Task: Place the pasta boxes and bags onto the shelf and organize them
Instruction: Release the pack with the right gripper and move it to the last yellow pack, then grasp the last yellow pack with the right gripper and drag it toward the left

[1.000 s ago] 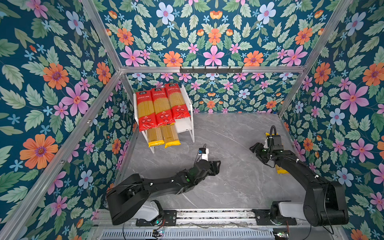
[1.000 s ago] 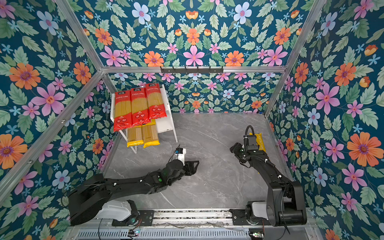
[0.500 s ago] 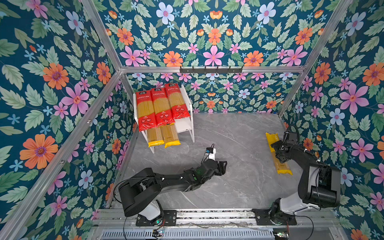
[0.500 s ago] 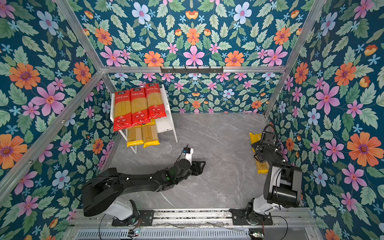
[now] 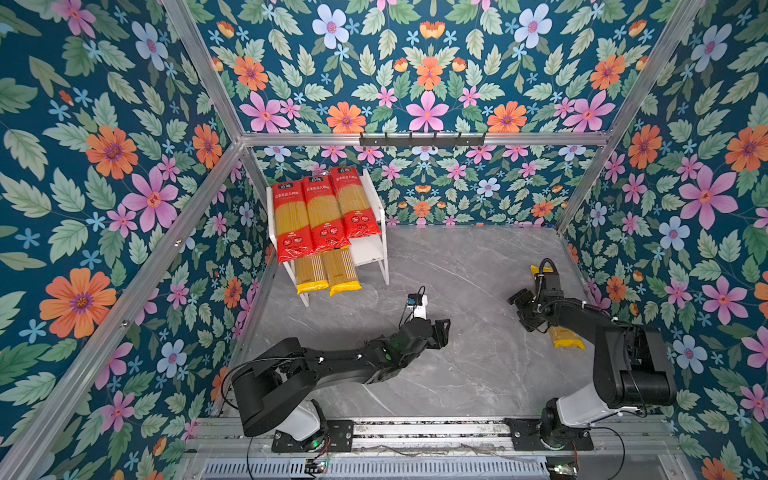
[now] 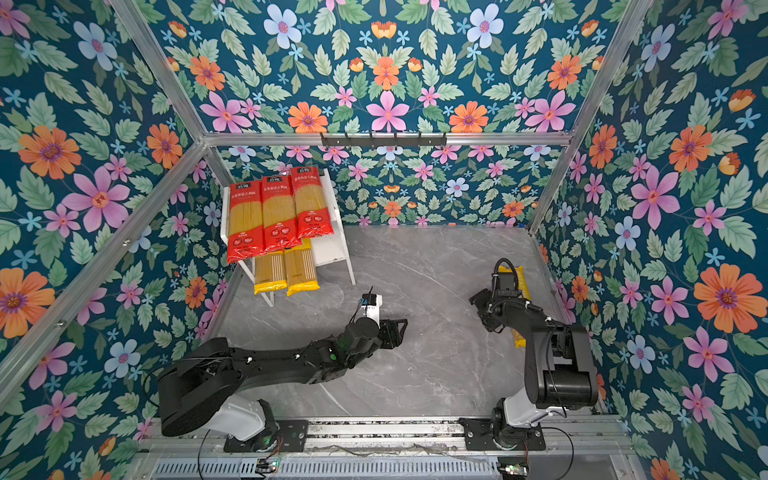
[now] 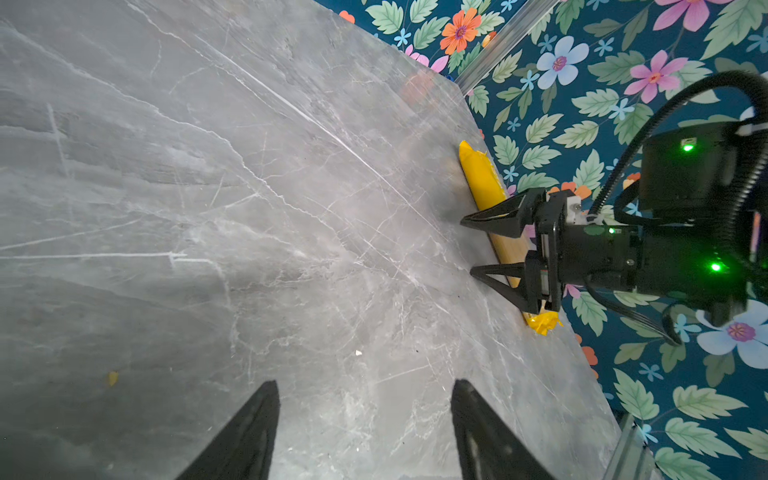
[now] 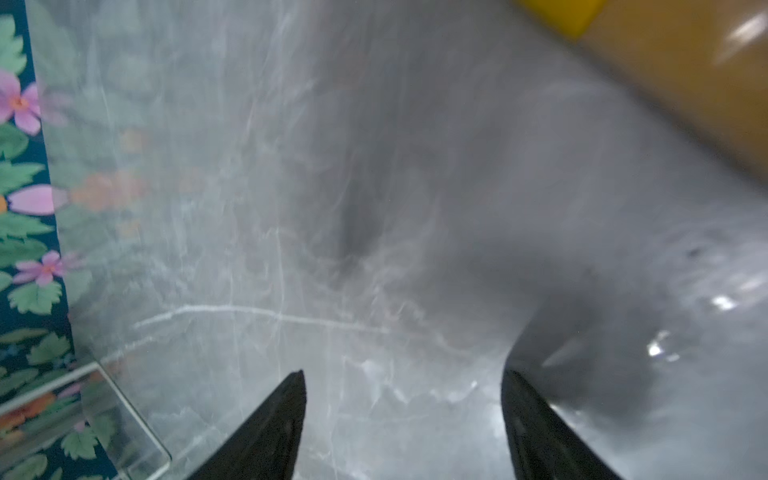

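- The counter (image 5: 457, 374) is bare grey stone apart from one loose bag, so the approach is unobstructed.
- The shelf (image 5: 376, 249) stands in the far left corner. A white strip of its lower tier shows free beside the bags there, and I judge that to be the slot to aim for.
- Three red-ended bags (image 5: 322, 212) lie side by side on the top tier, overhanging its front, so any carry should come in low, under them.
- Two yellow-ended bags (image 5: 328, 270) lie on the lower tier, their ends sticking out forward.
- The last yellow bag (image 7: 482, 178) lies flat on the counter along the right wall, partly under the right arm.
- The right claw (image 7: 467, 245) hangs just beside that bag, jaws spread and empty, pointing away from it. To grasp well:
  - Turn the wrist so the jaws straddle the bag's narrow width at its clear middle.
  - Close gently, since the pasta probably snaps easily.
  - Lift it level so the ends do not droop.
- The left claw (image 7: 365, 415) hovers mid-counter, jaws apart and empty. It is best kept out of the carry path.
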Controlling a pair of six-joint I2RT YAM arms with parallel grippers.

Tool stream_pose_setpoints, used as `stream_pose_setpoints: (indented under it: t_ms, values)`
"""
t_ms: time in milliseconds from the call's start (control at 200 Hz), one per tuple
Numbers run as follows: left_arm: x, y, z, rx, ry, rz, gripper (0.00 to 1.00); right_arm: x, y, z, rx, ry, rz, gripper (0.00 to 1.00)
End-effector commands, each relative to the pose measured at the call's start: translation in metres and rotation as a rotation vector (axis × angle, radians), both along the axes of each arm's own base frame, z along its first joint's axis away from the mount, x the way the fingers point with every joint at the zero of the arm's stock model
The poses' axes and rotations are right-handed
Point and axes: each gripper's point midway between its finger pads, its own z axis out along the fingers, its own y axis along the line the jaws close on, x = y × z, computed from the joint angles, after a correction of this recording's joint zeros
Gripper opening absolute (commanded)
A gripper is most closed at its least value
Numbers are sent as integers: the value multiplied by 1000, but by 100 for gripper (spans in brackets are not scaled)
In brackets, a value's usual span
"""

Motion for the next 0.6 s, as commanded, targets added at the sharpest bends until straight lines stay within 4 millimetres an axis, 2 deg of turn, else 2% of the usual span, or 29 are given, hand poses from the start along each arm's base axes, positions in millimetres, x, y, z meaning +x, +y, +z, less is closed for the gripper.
stream_pose_setpoints:
  t_ms: [0,130,195,295,395,465,545,555,595]
  values:
    - [2,2,2,7,-13,10,69,-4,6,13,-58,1,93,75]
    - [2,0,-1,2,-7,7,69,1,-25,41,-198,-35,82,76]
    - [1,-4,-3,-9,3,-2,68,5,-49,51,-254,-40,26,77]
    - [-1,-13,-6,-26,23,-30,68,11,-95,53,-315,-12,-104,78]
    - [-2,-20,-4,-40,32,-55,68,6,-140,40,-280,61,-281,79]
    - [-2,-21,0,-38,29,-62,68,2,-165,30,-274,86,-379,80]
    - [-2,-21,3,-30,19,-66,68,4,-175,21,-251,108,-399,80]
    - [-2,-21,3,-29,18,-65,68,3,-174,10,-238,135,-394,80]
    - [-1,-20,2,-24,17,-59,68,4,-168,-4,-197,166,-376,80]
